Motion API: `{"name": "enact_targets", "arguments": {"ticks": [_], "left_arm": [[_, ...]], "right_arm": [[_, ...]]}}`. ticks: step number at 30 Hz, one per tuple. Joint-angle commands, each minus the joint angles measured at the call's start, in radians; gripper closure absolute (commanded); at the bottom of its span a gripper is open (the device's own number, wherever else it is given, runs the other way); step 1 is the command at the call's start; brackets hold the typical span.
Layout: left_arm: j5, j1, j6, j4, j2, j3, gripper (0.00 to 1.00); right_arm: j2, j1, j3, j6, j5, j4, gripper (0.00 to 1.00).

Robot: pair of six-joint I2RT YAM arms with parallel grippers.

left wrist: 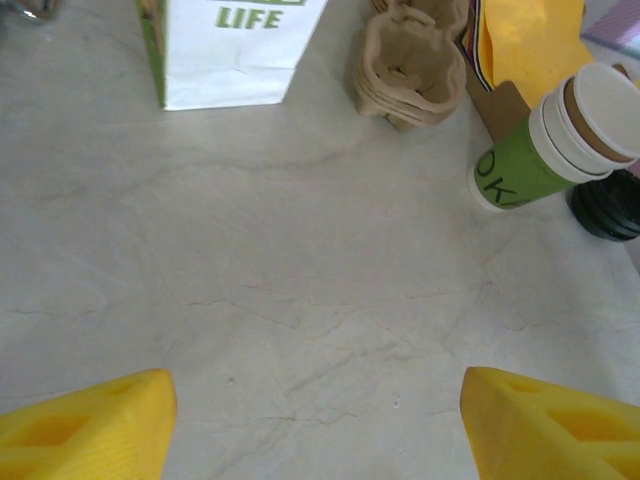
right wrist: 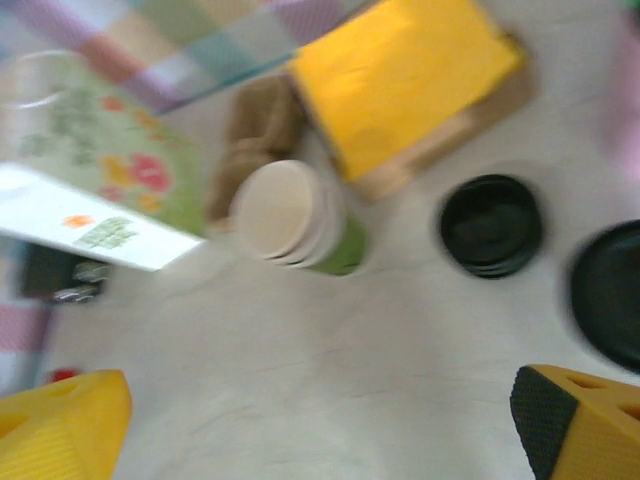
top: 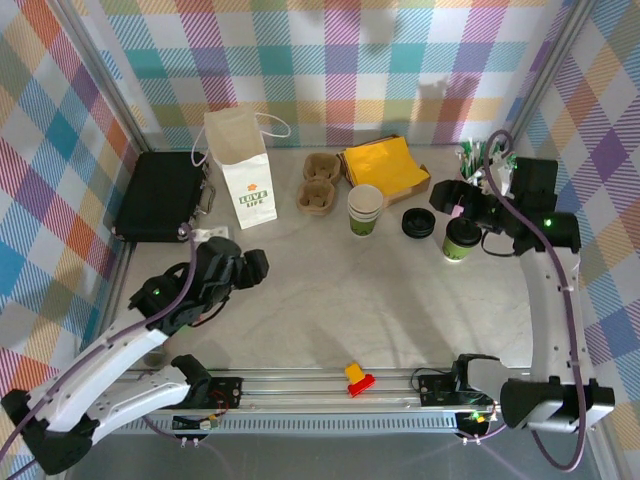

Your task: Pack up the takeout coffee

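The takeout coffee (top: 461, 240), a cream and green cup with a black lid, stands upright on the table at the right. My right gripper (top: 452, 200) hangs just behind and above it, open, with nothing between its fingers. In the right wrist view my right gripper (right wrist: 320, 430) stands wide over bare table, and the coffee's black lid (right wrist: 612, 295) shows blurred at the right edge, beside the right finger (right wrist: 580, 425). My left gripper (top: 245, 268) is at the near left, far from the cup. In the left wrist view my left gripper (left wrist: 318, 430) is open over bare table.
A white paper bag (top: 243, 165) stands at the back, with a cardboard cup carrier (top: 318, 187), a box of yellow napkins (top: 385, 165), stacked lidless cups (top: 365, 210) and spare black lids (top: 417, 222) to its right. A black case (top: 160, 195) lies at the left.
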Motion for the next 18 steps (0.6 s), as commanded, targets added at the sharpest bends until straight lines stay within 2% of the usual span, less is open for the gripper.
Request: {"name": "enact_targets", "arguments": {"ticks": [1, 4, 9, 13, 18], "left_arm": [[0.073, 0.009, 0.042, 0.081, 0.081, 0.053, 0.26], [0.120, 0.009, 0.062, 0.126, 0.199, 0.096, 0.29], [0.137, 0.009, 0.110, 0.181, 0.406, 0.194, 0.30], [0.060, 0.009, 0.184, 0.222, 0.582, 0.284, 0.31], [-0.028, 0.017, 0.250, 0.245, 0.788, 0.435, 0.35]], "right_arm": [[-0.020, -0.007, -0.116, 0.136, -0.388, 0.212, 0.01], [-0.039, -0.006, -0.200, 0.220, -0.488, 0.311, 0.01], [-0.092, -0.005, -0.335, 0.194, -0.493, 0.387, 0.01], [-0.140, 0.000, -0.474, 0.208, -0.472, 0.498, 0.03], [-0.224, 0.052, -0.647, 0.169, -0.331, 0.595, 0.03]]}}
